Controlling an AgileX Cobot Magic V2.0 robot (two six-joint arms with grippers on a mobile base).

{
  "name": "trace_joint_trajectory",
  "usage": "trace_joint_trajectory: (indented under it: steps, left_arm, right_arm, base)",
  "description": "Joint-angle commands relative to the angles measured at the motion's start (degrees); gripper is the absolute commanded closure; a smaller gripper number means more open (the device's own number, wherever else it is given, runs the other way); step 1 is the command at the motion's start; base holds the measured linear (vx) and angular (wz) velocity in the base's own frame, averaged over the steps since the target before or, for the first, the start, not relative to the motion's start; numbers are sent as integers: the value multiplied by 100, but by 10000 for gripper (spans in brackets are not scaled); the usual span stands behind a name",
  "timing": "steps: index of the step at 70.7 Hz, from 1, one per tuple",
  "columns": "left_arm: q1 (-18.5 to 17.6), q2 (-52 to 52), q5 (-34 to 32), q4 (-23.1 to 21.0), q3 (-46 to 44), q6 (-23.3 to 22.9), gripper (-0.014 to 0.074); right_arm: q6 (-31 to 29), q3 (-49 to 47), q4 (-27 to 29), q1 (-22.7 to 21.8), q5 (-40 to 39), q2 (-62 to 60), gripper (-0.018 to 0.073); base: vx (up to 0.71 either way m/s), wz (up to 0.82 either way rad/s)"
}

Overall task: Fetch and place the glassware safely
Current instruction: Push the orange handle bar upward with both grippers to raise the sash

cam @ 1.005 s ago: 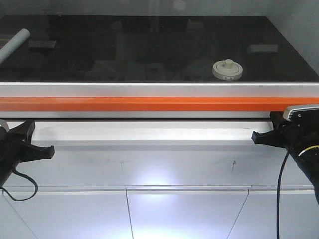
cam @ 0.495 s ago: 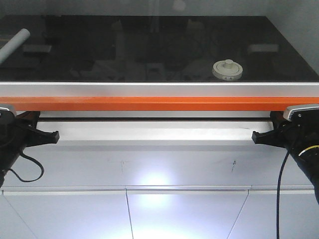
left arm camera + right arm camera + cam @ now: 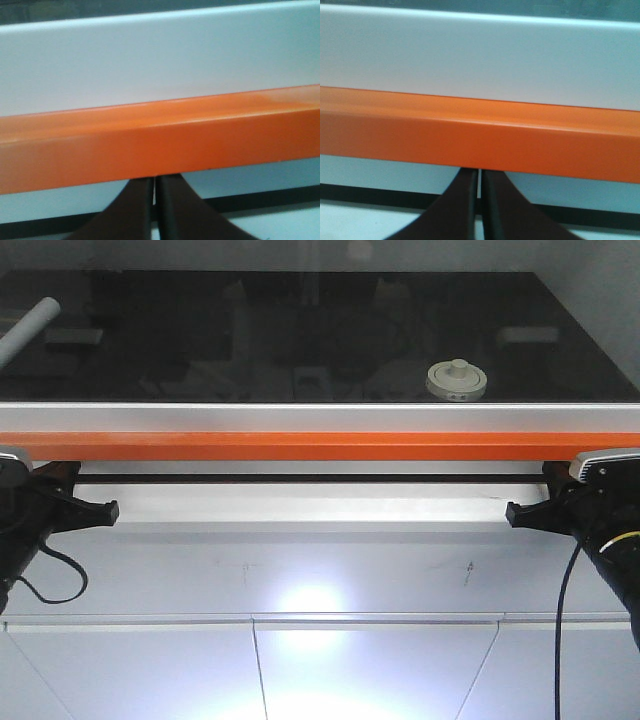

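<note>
My left claw (image 3: 106,510) is clenched on nothing, its tip tucked just under the long orange bar (image 3: 320,448). The small squat clear glass jar with a cream-white knobbed lid (image 3: 456,379) stands upright beyond that bar, right of centre, well apart from both claws. My right claw (image 3: 512,512) is clenched and empty too, under the bar's other end.

I judge the fetch has not begun. The 2 claws sit low, and I have yet to reach, lift and set down the jar.

The glossy black surface (image 3: 250,350) carries a rolled pale paper sheet (image 3: 30,325) at its far left and shows dim reflections. Below the bar run a white ledge (image 3: 300,508) and white cabinet panels (image 3: 380,670) with a bright glare.
</note>
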Motion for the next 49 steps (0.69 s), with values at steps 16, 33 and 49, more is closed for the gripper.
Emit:
trace_joint_trajectory:
  steps: [16, 33, 49]
  left_arm:
    - [-30, -754, -712, 11, -187, -41, 603]
    - [-30, -1083, -457, -1, -254, -36, 603]
    - [-35, -1394, 166, 43, -595, -36, 603]
  right_arm:
    - [-33, -340, 6, -31, -889, -320, 560]
    - [-33, -629, 6, -31, -503, -618, 560]
    - [0, -736, -21, -31, -300, -961, 560]
  base:
    - [0, 0]
    - [0, 0]
    - [0, 0]
